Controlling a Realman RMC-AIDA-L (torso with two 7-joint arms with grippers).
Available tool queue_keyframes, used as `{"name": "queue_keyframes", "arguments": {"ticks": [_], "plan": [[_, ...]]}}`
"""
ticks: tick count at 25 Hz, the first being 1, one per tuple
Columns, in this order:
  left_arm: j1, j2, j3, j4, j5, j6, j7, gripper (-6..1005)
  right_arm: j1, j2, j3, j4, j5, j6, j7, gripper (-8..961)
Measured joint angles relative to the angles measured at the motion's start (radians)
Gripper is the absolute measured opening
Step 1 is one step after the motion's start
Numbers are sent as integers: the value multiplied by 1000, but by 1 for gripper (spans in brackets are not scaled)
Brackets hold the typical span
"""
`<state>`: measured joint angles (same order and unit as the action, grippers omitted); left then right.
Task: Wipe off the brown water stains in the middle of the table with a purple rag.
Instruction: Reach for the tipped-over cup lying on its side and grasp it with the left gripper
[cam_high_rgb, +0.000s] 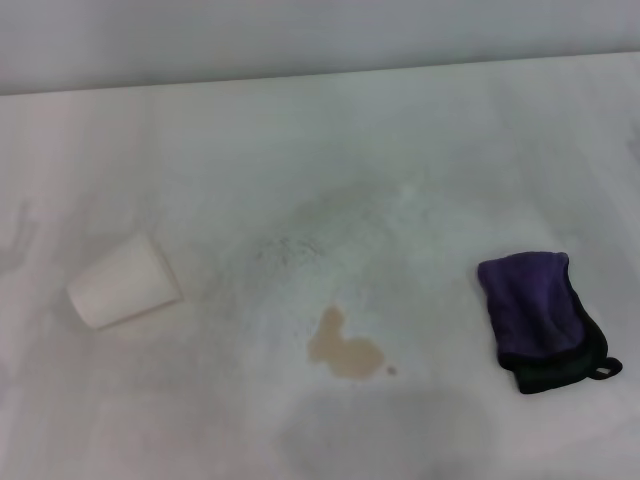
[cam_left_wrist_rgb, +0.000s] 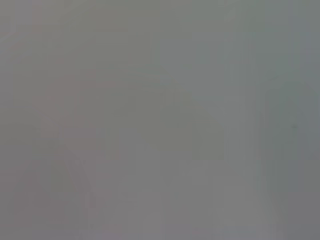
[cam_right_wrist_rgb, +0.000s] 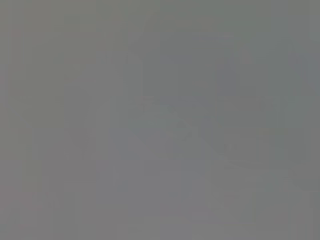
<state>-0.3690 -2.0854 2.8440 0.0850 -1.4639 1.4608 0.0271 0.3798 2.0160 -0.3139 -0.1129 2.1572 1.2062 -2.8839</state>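
Observation:
The brown water stains (cam_high_rgb: 344, 349) lie in the middle of the white table (cam_high_rgb: 420, 150), a tan blotch with a tiny droplet (cam_high_rgb: 391, 370) just to its right. The purple rag (cam_high_rgb: 542, 315) lies folded on the table at the right, its black edging and small loop toward the near side. Neither gripper shows in the head view. Both wrist views show only plain grey.
A white paper cup (cam_high_rgb: 124, 282) lies on its side at the left of the table. Faint grey speckled smudges (cam_high_rgb: 300, 240) spread behind the stain. The table's far edge meets a grey wall (cam_high_rgb: 300, 40).

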Motion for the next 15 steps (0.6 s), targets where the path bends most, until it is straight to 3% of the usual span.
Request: {"name": "queue_keyframes", "arguments": {"ticks": [15], "plan": [[-22, 6, -2, -6, -45, 1, 18, 875, 1, 2, 56, 74, 4, 89, 1, 876]]}}
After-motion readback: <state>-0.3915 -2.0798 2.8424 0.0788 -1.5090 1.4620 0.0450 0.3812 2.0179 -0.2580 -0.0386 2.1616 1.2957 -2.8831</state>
